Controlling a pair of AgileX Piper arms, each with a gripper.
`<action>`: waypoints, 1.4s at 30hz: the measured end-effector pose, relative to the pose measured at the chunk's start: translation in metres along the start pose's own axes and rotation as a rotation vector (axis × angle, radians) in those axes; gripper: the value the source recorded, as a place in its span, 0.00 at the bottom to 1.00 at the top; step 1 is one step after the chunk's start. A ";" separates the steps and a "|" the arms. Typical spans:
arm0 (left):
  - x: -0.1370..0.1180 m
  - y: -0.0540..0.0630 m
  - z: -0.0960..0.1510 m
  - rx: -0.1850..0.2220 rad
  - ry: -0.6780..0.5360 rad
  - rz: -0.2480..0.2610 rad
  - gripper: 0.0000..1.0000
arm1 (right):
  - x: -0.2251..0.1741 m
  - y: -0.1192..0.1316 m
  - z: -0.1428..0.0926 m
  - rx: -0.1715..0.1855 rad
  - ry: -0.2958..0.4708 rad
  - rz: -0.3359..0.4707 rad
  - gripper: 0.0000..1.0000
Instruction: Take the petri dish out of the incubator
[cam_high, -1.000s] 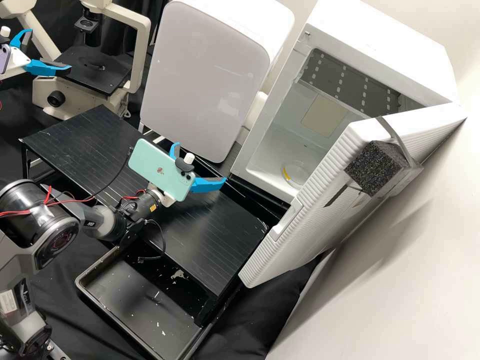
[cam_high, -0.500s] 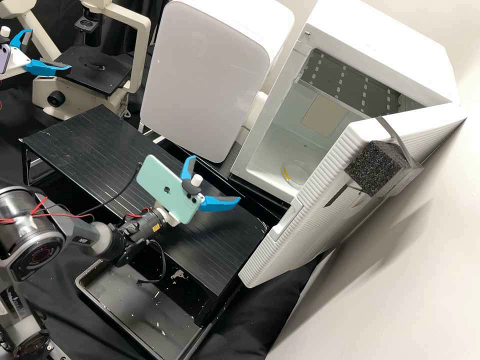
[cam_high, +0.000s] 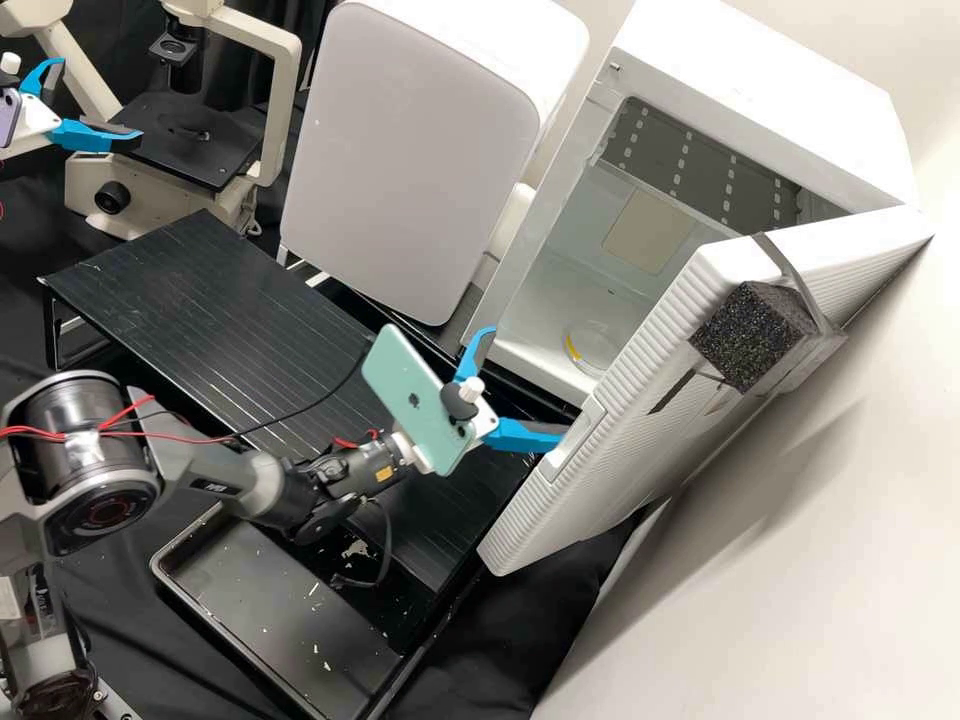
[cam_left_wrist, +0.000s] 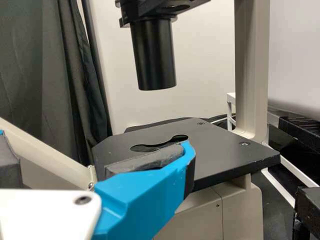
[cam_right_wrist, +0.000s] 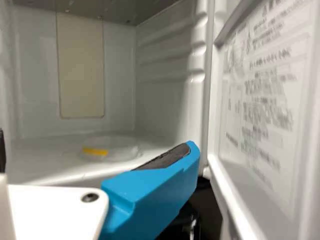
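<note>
Dish (cam_high: 598, 352) lying inside the incubator (cam_high: 760, 105), ahead of the right gripper (cam_high: 526, 384) and apart from it.
The dish is resting on the incubator's floor, bearing a yellow strip (cam_right_wrist: 95, 151); the right gripper is spreading its fingers wide, grasping nothing, just outside the opening, with the door (cam_high: 640, 400) standing beside it. Rows of dark print (cam_right_wrist: 265, 95) are covering the door's inner face, a small logo is showing on the phone (cam_high: 395, 375) behind the fingers, and the left gripper (cam_high: 100, 100) is hanging by the microscope (cam_high: 280, 110), its fingers parted and holding nothing.
</note>
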 end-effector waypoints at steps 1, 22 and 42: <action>0.000 0.000 0.000 0.000 0.000 0.000 1.00 | 0.007 0.002 0.000 0.001 0.002 0.006 1.00; 0.000 0.000 0.000 0.000 0.000 0.000 1.00 | 0.097 -0.032 0.022 -0.093 -0.122 -0.098 1.00; 0.000 0.000 0.000 0.000 0.000 0.000 1.00 | 0.119 -0.035 0.016 -0.080 -0.122 -0.140 1.00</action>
